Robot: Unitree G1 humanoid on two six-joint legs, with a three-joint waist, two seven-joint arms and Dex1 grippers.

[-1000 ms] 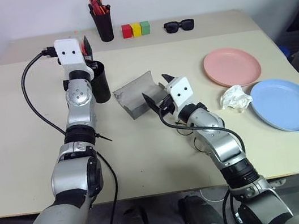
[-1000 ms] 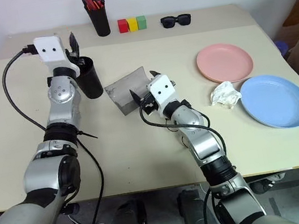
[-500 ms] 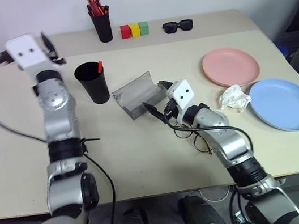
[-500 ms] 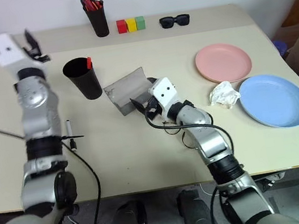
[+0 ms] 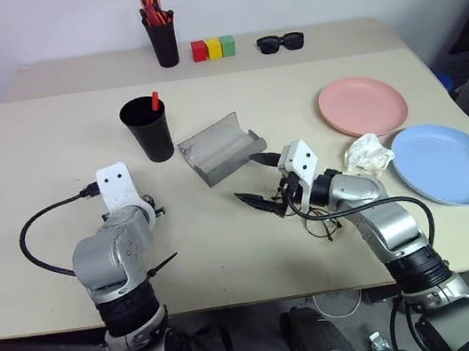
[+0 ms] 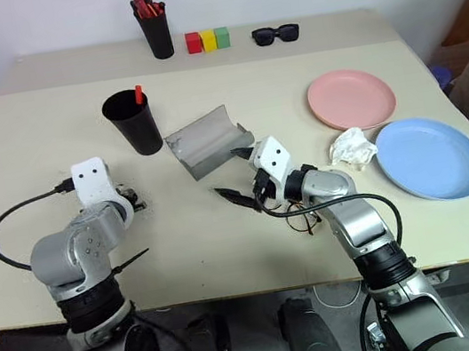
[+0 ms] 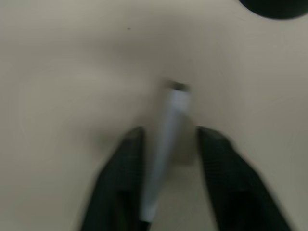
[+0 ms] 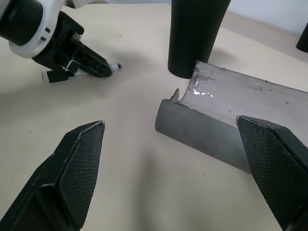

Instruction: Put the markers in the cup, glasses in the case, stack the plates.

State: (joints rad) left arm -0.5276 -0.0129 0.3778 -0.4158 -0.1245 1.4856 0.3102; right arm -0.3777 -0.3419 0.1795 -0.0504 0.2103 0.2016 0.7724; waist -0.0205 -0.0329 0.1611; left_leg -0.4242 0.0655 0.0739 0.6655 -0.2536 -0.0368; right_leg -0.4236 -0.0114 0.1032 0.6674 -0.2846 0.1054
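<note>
The left gripper (image 7: 166, 159) straddles the white marker (image 7: 166, 130) left of centre, fingers either side but not yet pressed on it, likely to lift it toward the cup (image 5: 147, 129), upper left. The right gripper (image 8: 173, 173) gapes wide before the case (image 8: 240, 115)

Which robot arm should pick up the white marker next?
The left. Its gripper already straddles the white marker on the table, while the right gripper hangs open by the case.
</note>
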